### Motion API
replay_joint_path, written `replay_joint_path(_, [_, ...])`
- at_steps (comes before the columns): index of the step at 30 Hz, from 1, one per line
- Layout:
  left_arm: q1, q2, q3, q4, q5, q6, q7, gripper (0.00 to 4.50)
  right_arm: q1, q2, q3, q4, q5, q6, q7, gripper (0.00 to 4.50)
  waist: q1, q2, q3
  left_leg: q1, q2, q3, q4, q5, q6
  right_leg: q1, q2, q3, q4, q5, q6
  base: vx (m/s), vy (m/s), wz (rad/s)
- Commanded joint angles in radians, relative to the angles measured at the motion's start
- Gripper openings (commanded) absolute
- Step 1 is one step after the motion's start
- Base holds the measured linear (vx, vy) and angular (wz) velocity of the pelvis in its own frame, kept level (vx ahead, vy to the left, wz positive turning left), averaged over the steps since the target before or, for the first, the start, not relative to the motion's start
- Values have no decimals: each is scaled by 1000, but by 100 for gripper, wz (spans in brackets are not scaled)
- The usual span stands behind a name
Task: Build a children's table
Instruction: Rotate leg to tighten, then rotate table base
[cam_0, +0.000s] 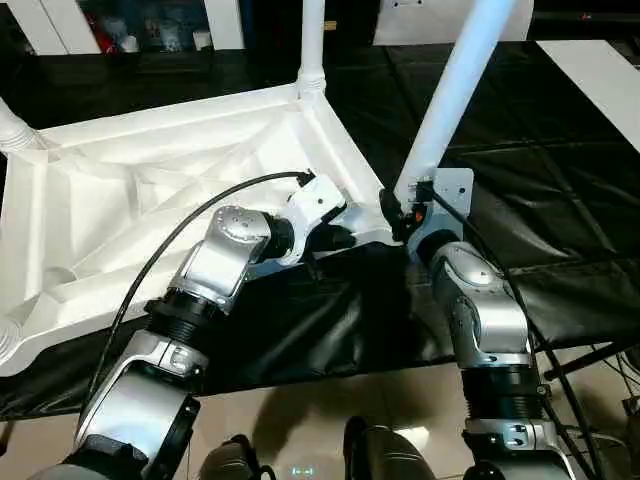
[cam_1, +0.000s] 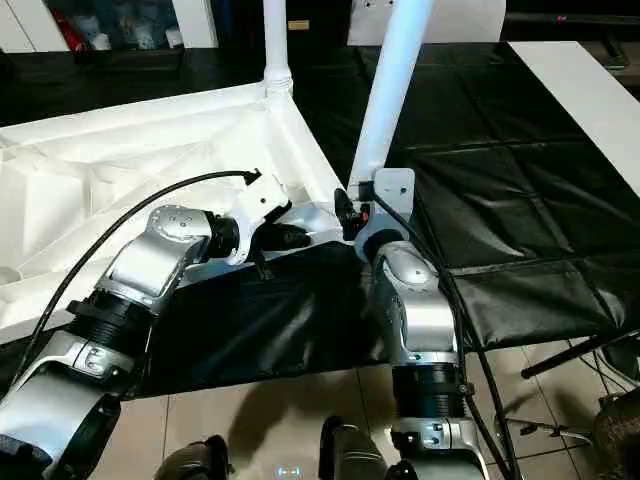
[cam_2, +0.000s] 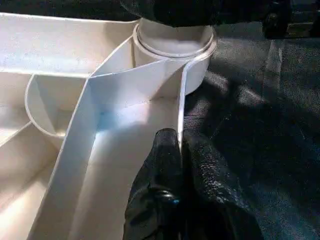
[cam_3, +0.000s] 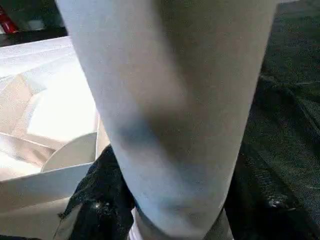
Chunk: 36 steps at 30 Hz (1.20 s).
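Left eye view: left tool (cam_0: 335, 236) pinches tabletop rim (cam_2: 181, 107), right tool (cam_0: 400, 215) grips tilted, seated leg (cam_0: 455, 90); another leg (cam_0: 312, 40) stands socketed.

Left pincer (cam_2: 179, 150): clamped on table-top rim (cam_2: 182, 107), forearm angled inward. Right pincer (cam_3: 165, 200): wrapped around leg (cam_0: 450, 100) base beside that rim, forearm upright.

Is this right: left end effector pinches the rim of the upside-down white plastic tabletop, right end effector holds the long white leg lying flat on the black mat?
Not quite. The long round white leg is not lying flat: the left eye view shows it standing up, leaning slightly, in the near corner socket. The rest holds: the left end effector pinches the rim of the upside-down white plastic tabletop, and the right end effector grips the leg's base.
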<state>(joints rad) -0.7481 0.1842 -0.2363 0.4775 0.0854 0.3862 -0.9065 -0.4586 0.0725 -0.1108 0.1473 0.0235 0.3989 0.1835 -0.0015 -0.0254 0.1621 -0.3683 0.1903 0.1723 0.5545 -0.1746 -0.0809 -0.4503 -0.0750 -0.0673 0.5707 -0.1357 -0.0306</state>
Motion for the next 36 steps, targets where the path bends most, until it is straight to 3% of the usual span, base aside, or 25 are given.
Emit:
replay_joint_path(1, [9, -41, -47, 10, 1, -18, 25, 0, 35, 68, 128, -3, 52, 25, 67, 273, 4, 5, -68, 1, 19, -3, -61, -184, 63, 73, -54, 47, -73, -324, -156, 0, 0, 0])
replay_joint_path(6, [23, -32, -30, 9, -20, -107, 4, 0, 105, -9, 115, -86, 26, -31, 97, 319, 10, 2, -79, 1, 21, 2, -54, -103, 96, 80, -51, 50, -52, -148, -209, 0, 0, 0])
replay_joint_path(8, [32, -32, -8, 8, -42, -165, -4, 0, 151, -64, 100, -134, 7, -67, 111, 328, 12, 2, -80, 1, 20, 3, -51, -97, 107, 83, -52, 49, -52, -130, -217, 0, 0, 0])
replay_joint_path(10, [49, -37, 39, -17, -96, -190, -23, 0, 228, -115, 63, -227, 33, -67, 150, 355, 15, 5, -82, -2, 20, 3, -50, -111, 121, 87, -54, 49, -54, -145, -223, 0, 0, 0])
replay_joint_path(12, [59, -34, 59, -34, -122, -205, -31, 0, 275, -158, 55, -270, 5, -97, 152, 362, 19, 4, -85, -4, 19, 3, -48, -109, 122, 89, -54, 49, -54, -155, -219, 0, 0, 0])
replay_joint_path(14, [64, -30, 64, -39, -131, -220, -32, 0, 297, -174, 47, -288, 9, -109, 160, 370, 17, 2, -84, -4, 20, 3, -49, -119, 122, 86, -53, 47, -56, -172, -223, 0, 0, 0])
replay_joint_path(15, [76, -23, 83, -60, -154, -226, -40, 0, 333, -195, 18, -323, 34, -120, 181, 388, 20, 5, -82, -3, 21, 3, -48, -137, 121, 85, -54, 47, -60, -196, -217, 0, 0, 0])
replay_joint_path(17, [89, -16, 101, -89, -179, -217, -52, 41, 363, -209, 1, -359, 65, -112, 205, 408, 22, 2, -81, -3, 23, 3, -49, -153, 123, 85, -53, 47, -62, -227, -207, 0, 0, 0])
replay_joint_path(18, [90, -15, 103, -93, -182, -214, -53, 41, 366, -211, 1, -362, 68, -110, 209, 408, 22, 2, -81, -4, 23, 3, -49, -157, 123, 84, -53, 47, -62, -236, -204, 0, 0, 0])
replay_joint_path(20, [126, 14, 130, -174, -211, -155, -69, 45, 413, -252, 23, -425, 134, -94, 309, 432, 22, 4, -81, -5, 23, 1, -49, -164, 122, 86, -54, 46, -64, -260, -193, 0, 0, 0])
replay_joint_path(24, [188, 75, 142, -274, -222, -80, -71, 81, 431, -270, 66, -479, 185, -73, 364, 450, 12, 8, -82, -10, 25, -2, -50, -156, 120, 86, -52, 44, -62, -271, -182, 0, 0, 0])
replay_joint_path(28, [291, 147, 184, -427, -246, 27, -45, 123, 392, -248, 110, -497, 210, -46, 372, 450, 10, 14, -78, 0, 26, 1, -50, -183, 97, 72, -47, 45, -69, -331, -173, 0, 0, 0])
replay_joint_path(30, [357, 175, 218, -534, -281, 100, -41, 123, 364, -224, 129, -496, 212, -30, 358, 450, 11, 16, -79, -1, 32, -4, -54, -181, 75, 76, -51, 47, -56, -301, -194, 0, 0, 0])
replay_joint_path(31, [379, 185, 228, -571, -294, 126, -36, 146, 355, -219, 136, -495, 215, -26, 355, 450, 9, 17, -77, -1, 31, -3, -54, -181, 76, 73, -48, 46, -59, -303, -191, 0, 0, 0])
replay_joint_path(33, [495, 232, 251, -735, -336, 236, -40, 158, 303, -172, 153, -464, 250, -15, 351, 450, 11, 24, -80, 6, 35, -4, -54, -188, 62, 72, -50, 48, -52, -284, -203, 0, 0, 0])
replay_joint_path(36, [548, 258, 254, -796, -337, 275, -41, 189, 277, -152, 159, -446, 263, -10, 345, 450, 7, 25, -75, 3, 30, -2, -57, -205, 59, 70, -44, 47, -57, -310, -187, 0, 0, 0])
